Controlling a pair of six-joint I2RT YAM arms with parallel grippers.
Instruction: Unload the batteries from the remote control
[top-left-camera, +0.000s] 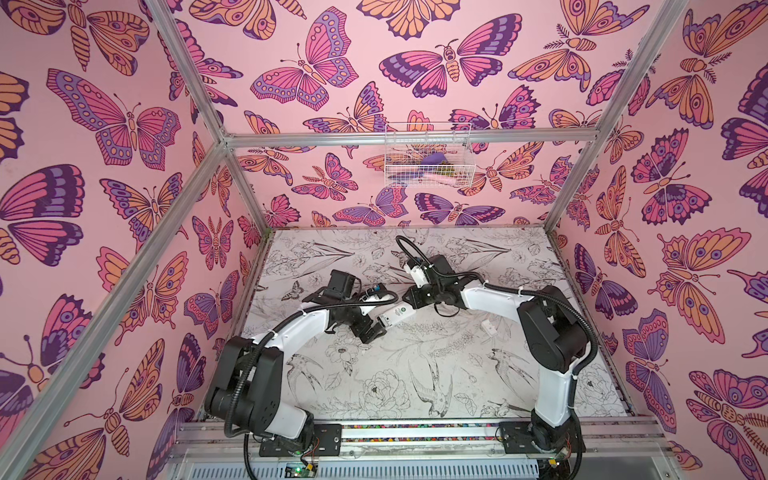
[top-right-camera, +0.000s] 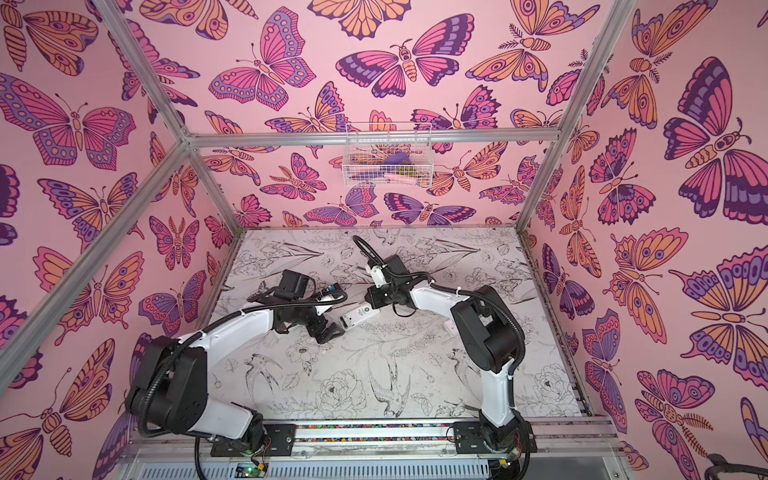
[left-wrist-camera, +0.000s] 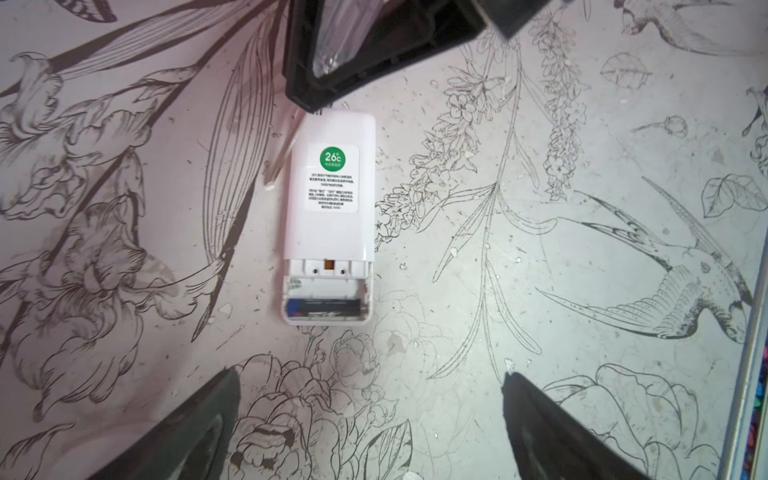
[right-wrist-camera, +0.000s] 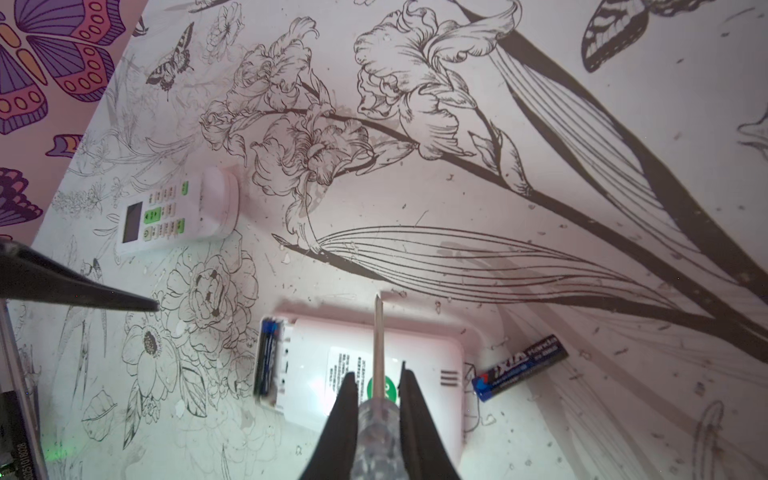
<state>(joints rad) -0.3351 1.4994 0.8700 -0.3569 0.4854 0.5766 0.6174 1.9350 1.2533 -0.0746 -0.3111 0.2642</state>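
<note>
Found remote control (left-wrist-camera: 330, 216) lying back-up on bench (left-wrist-camera: 540, 270), cover off. Noted blue-and-black battery (left-wrist-camera: 322, 307) seated in the open compartment, at the end nearest left gripper (left-wrist-camera: 370, 374). Recorded that gripper spread wide and empty, just short of the remote control. Found second blue-and-black battery (right-wrist-camera: 521, 368) loose on bench just beyond the opposite end. Logged right gripper (right-wrist-camera: 378, 374) pinching thin grey tool (right-wrist-camera: 378, 332) by its clear handle, shaft alongside the remote control's long edge; cannot tell whether tip touches. Noted second remote (right-wrist-camera: 174, 212) face-up, well apart.
</note>
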